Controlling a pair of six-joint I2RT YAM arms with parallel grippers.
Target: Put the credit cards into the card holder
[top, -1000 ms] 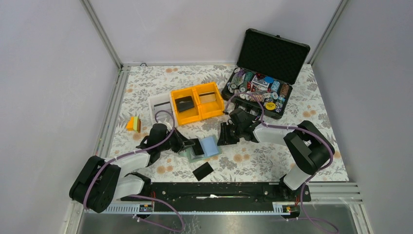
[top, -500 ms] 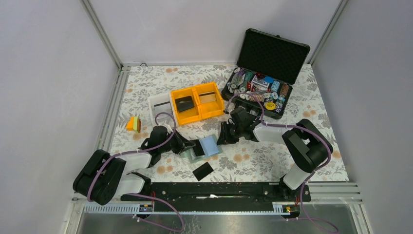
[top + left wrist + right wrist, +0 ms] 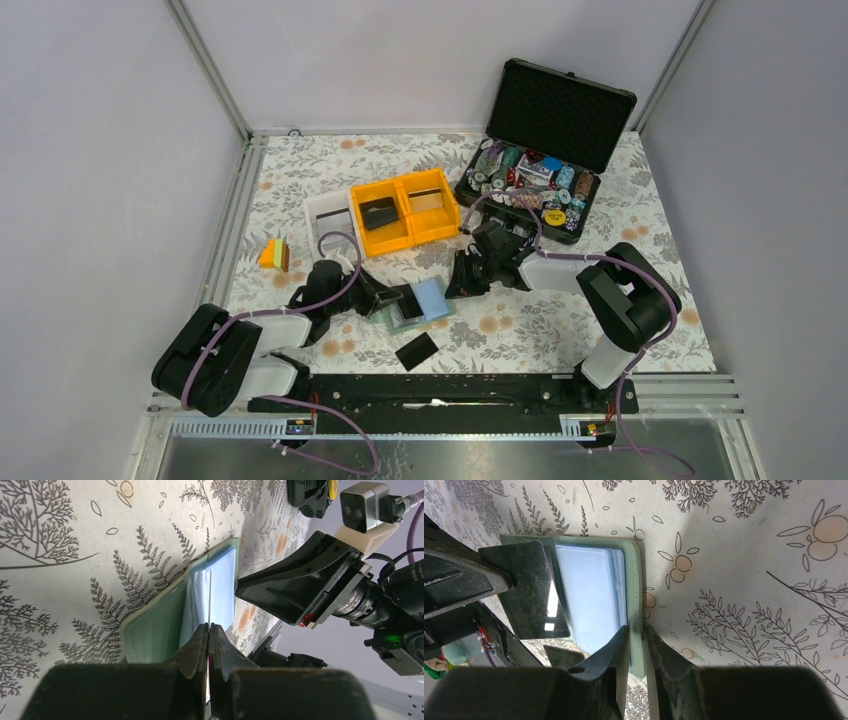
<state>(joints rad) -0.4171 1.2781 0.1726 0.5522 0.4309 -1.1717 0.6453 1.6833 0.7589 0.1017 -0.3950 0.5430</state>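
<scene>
The flat, square, booklet-like card holder (image 3: pixel 594 595) has a sage-green cover and pale blue pockets. The thin rectangular credit card (image 3: pixel 529 590) over it is glossy black. The loose rectangular card (image 3: pixel 416 351) by the tabletop's (image 3: pixel 500 330) near edge is also black. The tabletop is cream with grey ferns and orange fruit.

- We could read no word, number or brand in any view.
- The chips (image 3: pixel 528 178) in the black case (image 3: pixel 565 110) bore markings, but they were too small for us to make out.
- The black card (image 3: pixel 531 587) showed us only glare, not legible print.
</scene>
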